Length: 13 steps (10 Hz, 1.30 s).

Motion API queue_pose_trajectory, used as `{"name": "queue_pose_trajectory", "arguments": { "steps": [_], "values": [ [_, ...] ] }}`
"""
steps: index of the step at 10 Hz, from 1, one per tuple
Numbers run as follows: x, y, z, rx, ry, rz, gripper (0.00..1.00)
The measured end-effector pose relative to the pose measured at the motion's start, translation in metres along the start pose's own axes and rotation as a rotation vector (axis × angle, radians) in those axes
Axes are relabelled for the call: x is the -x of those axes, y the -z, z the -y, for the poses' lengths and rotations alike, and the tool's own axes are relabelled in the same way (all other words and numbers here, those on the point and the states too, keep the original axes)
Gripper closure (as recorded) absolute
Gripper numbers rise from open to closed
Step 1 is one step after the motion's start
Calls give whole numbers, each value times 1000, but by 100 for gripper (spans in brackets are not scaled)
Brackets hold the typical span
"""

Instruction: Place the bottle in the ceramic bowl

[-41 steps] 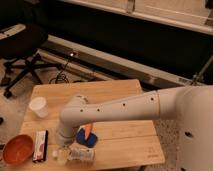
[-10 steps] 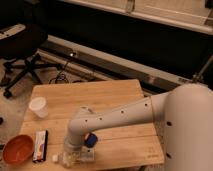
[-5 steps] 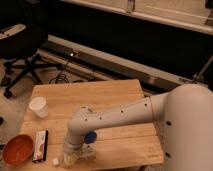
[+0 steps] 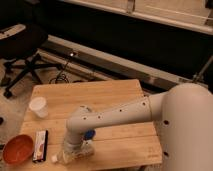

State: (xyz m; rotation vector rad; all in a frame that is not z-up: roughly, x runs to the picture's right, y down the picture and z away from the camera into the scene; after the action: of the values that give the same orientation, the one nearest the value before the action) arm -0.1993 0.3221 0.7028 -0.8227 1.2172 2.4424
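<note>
Gripper point(image 4: 73, 149) down on lying bottle point(image 4: 60, 157); grip state cannot tell. Likely light, slick, squashy: take mid-body. Ceramic bowl point(image 4: 18, 148) at bottle's 9 o'clock.

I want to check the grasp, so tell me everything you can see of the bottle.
The bottle is small, clear plastic with a white cap. It lies on its side near the wooden table's front edge, cap pointing toward the black-and-white box. The gripper sits over its middle, hiding most of it.
</note>
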Motion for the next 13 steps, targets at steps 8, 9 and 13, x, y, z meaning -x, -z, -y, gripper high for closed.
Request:
{"name": "queue_pose_trajectory", "arguments": {
  "steps": [8, 9, 13],
  "values": [
    [-67, 74, -105, 184, 69, -195, 90],
    [-81, 85, -119, 204, 92, -217, 90],
    [-173, 128, -167, 254, 230, -378, 90]
  ]
}}
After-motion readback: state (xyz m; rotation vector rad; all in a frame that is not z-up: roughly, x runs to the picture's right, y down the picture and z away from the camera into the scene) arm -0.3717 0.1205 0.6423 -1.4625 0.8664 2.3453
